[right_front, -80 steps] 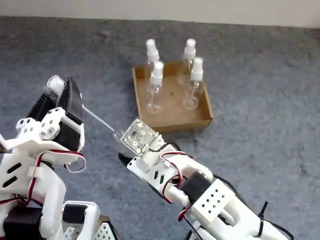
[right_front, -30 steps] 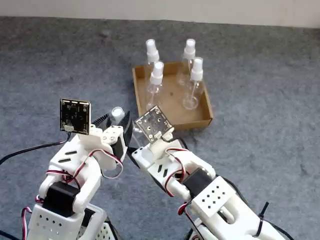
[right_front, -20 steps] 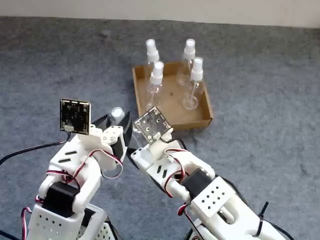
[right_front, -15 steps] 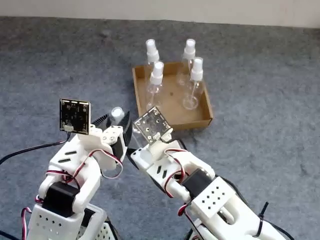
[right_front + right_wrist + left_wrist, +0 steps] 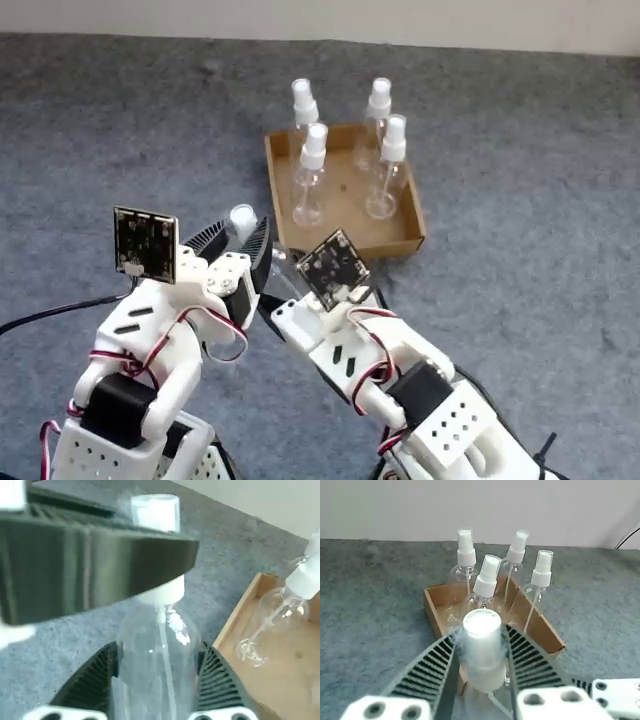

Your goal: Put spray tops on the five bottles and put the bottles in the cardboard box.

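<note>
Left gripper [image 5: 238,232]: jaws closed on the white spray top [image 5: 241,216], cap end up. The top sits at the neck of a clear bottle [image 5: 155,645]. The bottle's long axis is tilted with the neck pointing up and to the left, and its dip tube runs down inside.

Right gripper [image 5: 158,677]: jaws clamped on the bottle body, below the left gripper's fingers. The held bottle is just in front of the cardboard box [image 5: 345,247], over grey carpet [image 5: 520,180].

Four capped bottles [image 5: 309,180] stand upright at the box, tops up. The near two are inside; cannot tell for the far two.
</note>
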Available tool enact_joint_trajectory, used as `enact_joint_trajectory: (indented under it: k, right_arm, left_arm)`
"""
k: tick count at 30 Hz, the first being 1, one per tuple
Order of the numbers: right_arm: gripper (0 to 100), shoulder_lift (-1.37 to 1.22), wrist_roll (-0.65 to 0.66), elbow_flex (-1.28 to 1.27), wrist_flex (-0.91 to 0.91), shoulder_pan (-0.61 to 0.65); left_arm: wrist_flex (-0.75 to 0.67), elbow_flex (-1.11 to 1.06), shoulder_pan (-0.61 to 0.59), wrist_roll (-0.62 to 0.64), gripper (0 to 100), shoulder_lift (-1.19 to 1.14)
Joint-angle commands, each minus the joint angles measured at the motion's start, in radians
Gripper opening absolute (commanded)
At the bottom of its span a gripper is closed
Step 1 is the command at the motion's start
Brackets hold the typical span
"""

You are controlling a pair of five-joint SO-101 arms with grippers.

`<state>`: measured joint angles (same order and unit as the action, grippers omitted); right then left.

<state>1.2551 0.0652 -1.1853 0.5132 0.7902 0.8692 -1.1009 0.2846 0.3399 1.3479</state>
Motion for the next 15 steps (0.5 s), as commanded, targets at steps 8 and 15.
enact_joint_trajectory:
  k: [8,15]
  right_arm:
    - [0.4,0.084,0.331,-0.012,0.012,-0.022]
    - [0.4,0.071,0.13,-0.01,-0.077,-0.064]
  left_arm:
    - [0.012,-0.047,0.019,-0.011,1,-0.012]
    - [0.014,-0.042,0.018,-0.011,1,-0.01]
